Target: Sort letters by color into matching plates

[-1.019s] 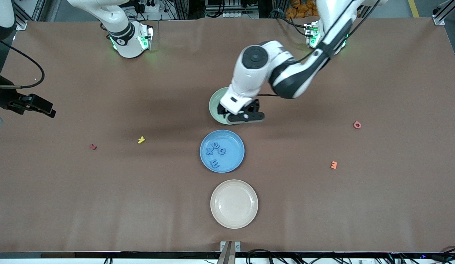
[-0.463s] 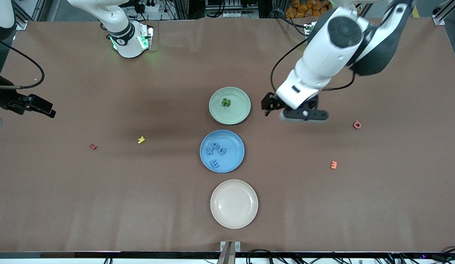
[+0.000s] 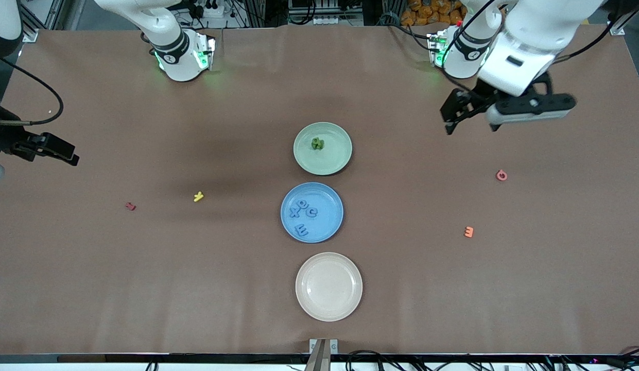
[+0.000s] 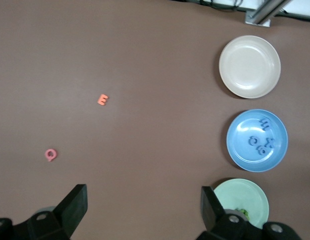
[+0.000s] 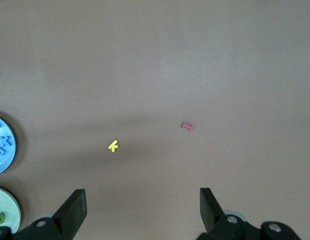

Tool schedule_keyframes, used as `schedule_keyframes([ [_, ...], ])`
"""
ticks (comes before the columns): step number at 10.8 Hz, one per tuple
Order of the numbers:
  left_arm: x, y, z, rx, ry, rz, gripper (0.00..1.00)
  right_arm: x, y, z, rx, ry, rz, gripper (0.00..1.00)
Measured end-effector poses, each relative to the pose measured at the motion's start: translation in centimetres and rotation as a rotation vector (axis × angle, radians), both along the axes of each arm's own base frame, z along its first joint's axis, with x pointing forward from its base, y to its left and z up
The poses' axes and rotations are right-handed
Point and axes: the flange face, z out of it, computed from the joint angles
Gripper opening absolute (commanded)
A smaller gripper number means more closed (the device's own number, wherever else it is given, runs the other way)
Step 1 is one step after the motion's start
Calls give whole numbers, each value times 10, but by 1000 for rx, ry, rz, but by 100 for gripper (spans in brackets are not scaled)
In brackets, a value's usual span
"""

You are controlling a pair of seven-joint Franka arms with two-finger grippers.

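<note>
1. Front view: three plates are sitting in a row mid-table, the green plate (image 3: pixel 323 148) farthest from the camera, the blue plate (image 3: pixel 312 212) between, the cream plate (image 3: pixel 329 286) nearest.
2. A green letter is lying in the green plate; blue letters (image 3: pixel 303 214) are lying in the blue one.
3. A pink letter (image 3: pixel 501 175) and an orange letter (image 3: pixel 468 232) are lying toward the left arm's end; a yellow letter (image 3: pixel 198 196) and a red letter (image 3: pixel 131 206) toward the right arm's end.
4. The left gripper (image 3: pixel 461 113) is hanging over bare table near its base, jaws spread wide, holding nothing.
5. The right gripper (image 5: pixel 140 207) is waiting over its own end, jaws wide and empty.
</note>
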Motion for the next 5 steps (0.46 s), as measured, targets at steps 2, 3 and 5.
schedule_keyframes([
  [2, 2, 39, 5, 32, 28, -15, 100, 0, 0, 0, 0, 0, 0, 100],
  [3, 10, 71, 4, 47, 51, -59, 100, 0, 0, 0, 0, 0, 1, 100],
  [5, 20, 129, 7, 50, 68, -91, 100, 0, 0, 0, 0, 1, 0, 100],
])
